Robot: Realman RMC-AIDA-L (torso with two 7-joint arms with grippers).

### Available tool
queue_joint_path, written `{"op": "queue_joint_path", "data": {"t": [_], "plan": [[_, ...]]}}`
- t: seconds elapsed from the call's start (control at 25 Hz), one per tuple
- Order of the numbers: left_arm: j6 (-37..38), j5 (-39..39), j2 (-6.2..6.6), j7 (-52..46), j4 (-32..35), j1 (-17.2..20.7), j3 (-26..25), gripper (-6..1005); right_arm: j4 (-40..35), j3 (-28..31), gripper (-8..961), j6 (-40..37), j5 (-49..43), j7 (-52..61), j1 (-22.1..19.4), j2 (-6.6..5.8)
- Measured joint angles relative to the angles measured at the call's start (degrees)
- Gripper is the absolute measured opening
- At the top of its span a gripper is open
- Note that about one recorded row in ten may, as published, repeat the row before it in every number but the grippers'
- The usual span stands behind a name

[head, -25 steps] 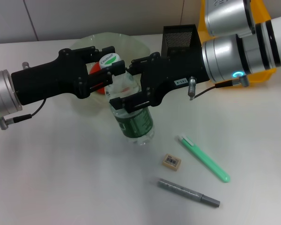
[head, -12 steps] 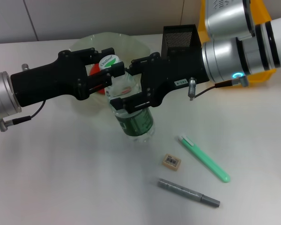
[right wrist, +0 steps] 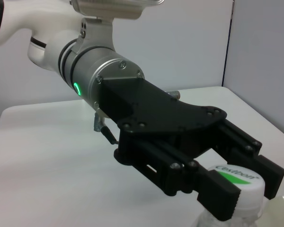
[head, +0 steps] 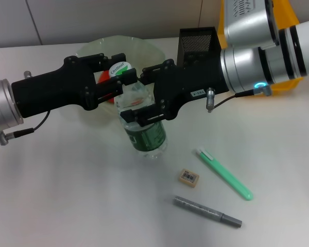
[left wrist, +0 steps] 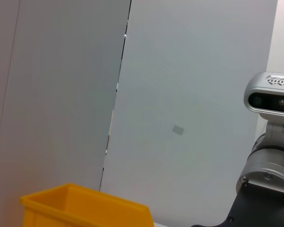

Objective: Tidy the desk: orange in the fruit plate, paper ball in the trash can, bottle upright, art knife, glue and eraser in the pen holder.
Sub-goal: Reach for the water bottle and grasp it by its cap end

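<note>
Pincers meet at the bottle: the left gripper clamps its white cap, the right gripper squeezes its clear body, near upright in front of the plate. Eraser, green knife and grey glue pen lie on the desk nearby, pen holder behind.

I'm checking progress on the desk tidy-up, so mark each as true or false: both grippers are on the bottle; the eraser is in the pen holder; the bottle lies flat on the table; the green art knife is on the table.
1. Both grippers are on the bottle: true; the left gripper grips at the cap, the right gripper grips the body.
2. The eraser is in the pen holder: false; it lies on the table.
3. The bottle lies flat: false; it stands nearly upright.
4. The green art knife is on the table: true.
</note>
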Motion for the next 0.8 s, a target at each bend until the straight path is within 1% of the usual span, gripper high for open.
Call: {"op": "queue_joint_path", "data": {"t": [0.32,0.52,0.76,0.8], "plan": [[1.0,-0.3,0.05,-1.4,0.3,0.3,-0.7,434,0.0,0.0,723,-0.1,0.3,-1.0,0.1,0.03],[1.6,-0.6,0.11,-6.2,0.9,1.0,-2.5,432,0.4,0.0,723,-0.1,1.2,-1.5,0.1,0.03],[2.9,-0.6,0.58,-8.9,1.1,1.6,-3.0,505,0.5,0.0,722,0.0,1.6,-1.8,0.1,0.02],[3.3,-0.6,0.65,-9.3,1.1,1.7,-3.3,545,0.5,0.0,722,0.0,1.6,-2.0,0.1,0.03]]}}
